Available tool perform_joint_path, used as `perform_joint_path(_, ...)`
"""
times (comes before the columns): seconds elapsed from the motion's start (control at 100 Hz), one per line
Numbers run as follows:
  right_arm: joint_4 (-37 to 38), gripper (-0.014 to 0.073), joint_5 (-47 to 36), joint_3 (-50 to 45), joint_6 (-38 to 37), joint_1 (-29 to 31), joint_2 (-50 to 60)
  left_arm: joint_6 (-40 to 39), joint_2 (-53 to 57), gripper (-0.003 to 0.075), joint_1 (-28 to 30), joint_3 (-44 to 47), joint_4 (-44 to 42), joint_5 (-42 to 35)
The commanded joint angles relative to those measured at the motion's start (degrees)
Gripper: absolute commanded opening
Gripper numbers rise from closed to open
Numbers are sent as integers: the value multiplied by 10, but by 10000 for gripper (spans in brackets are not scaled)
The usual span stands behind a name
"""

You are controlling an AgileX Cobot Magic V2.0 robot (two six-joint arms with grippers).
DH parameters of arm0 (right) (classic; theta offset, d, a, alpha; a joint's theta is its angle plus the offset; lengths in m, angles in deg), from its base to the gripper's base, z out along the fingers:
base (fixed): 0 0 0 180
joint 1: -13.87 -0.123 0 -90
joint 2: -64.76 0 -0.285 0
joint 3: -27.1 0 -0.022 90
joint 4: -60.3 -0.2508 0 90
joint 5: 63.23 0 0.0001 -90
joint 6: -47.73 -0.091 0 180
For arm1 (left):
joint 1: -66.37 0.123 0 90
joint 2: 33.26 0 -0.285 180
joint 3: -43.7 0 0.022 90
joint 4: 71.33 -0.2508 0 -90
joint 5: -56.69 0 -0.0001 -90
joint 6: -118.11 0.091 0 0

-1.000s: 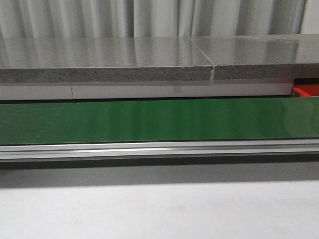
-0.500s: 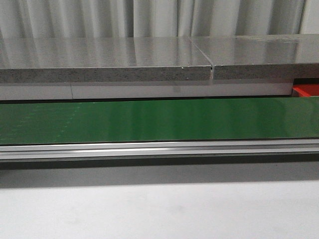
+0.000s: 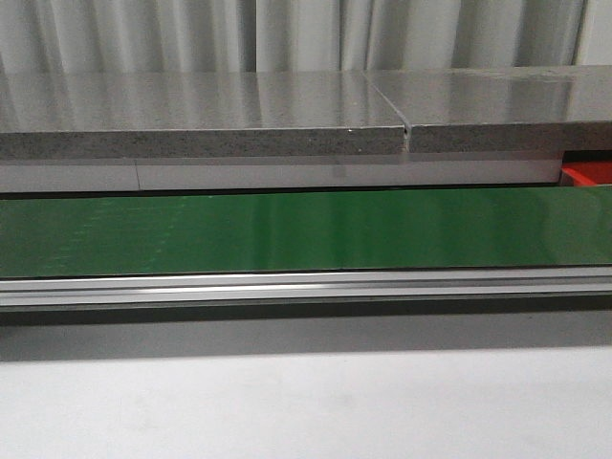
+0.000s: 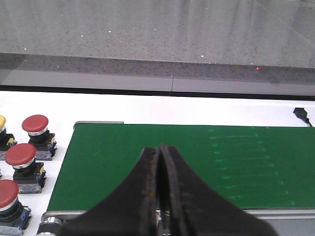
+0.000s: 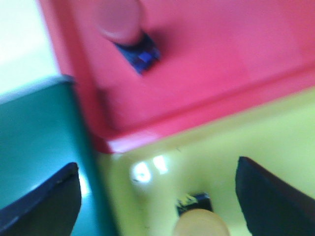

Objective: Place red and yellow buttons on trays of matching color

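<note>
Buttons were the whole job, and one with a yellow cap [image 5: 202,223] lay on the yellow tray [image 5: 275,142] right between the spread fingers of my right claw [image 5: 157,196], which stood wide and gripped nothing. That view was blurred, so I could not tell whether the cap touched either finger. Beside it, the red tray [image 5: 221,69] held a red-capped button [image 5: 120,22] lying on its dark base, and the green belt [image 5: 39,142] ran along the trays' edge. My left claw [image 4: 160,162] was pinched to a narrow slit, empty, hanging over the near end of that belt [image 4: 197,162]. Off its end, on the white table [image 4: 147,105], several red buttons [image 4: 35,124] stood upright on their bases in a row, with a sliver of a yellow one [image 4: 2,122] at the frame's edge. From the front only a corner of the red tray [image 3: 588,174] showed, and neither arm. As I judged it, the yellow one sat where it belonged, so the right claw ought to rise straight without clipping the cap, while the left needed to spread before dropping squarely over the nearest red cap.
</note>
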Motion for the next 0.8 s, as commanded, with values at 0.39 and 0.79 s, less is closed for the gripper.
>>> perform_joint_path(0.39, -9, 625, -59, -47, 76, -171, 260, -1, -3, -19, -5, -15, -2, -47)
perform_joint_path(0.79, -12, 479, -56, -198, 83, -189, 460, -1, -3, -19, -5, -15, -2, -47)
